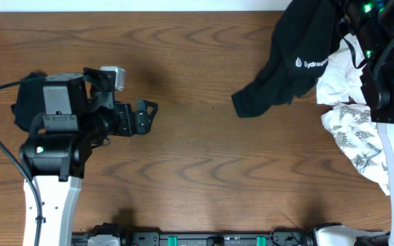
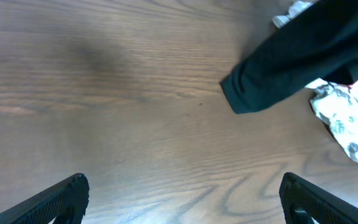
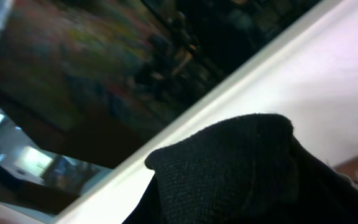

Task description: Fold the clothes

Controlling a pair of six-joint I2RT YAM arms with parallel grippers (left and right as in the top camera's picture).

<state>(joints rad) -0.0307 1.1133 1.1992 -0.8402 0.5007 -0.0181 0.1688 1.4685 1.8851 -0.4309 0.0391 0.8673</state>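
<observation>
The black shirt (image 1: 296, 61) hangs above the table's far right corner. One loose end hangs down above the bare wood toward the middle, and the rest is gathered up toward the right gripper (image 1: 358, 20). It is soft, limp and light. It will sag and slide wherever it is not supported, and a pinch at one point only drags it into a rope. White lettering shows on one fold; the collar and hems are lost in the bunching. Judging by that, the best places to hold are two spread points along one edge, such as the shoulders or the hem corners, once they can be found. The hanging end (image 2: 247, 93) is the nearest free part.

Under and beside the shirt, along the right edge, lie a white garment (image 1: 337, 85) and a leaf-print garment (image 1: 358, 133), both just as floppy.

The right gripper is closed. Its fingers are hidden, but black cloth (image 3: 241, 168) bunches right at its camera, so it seems to have the shirt pinched. The left gripper (image 1: 149, 117) hovers over the table left of the middle, well apart from the clothes, spread wide and holding nothing.
</observation>
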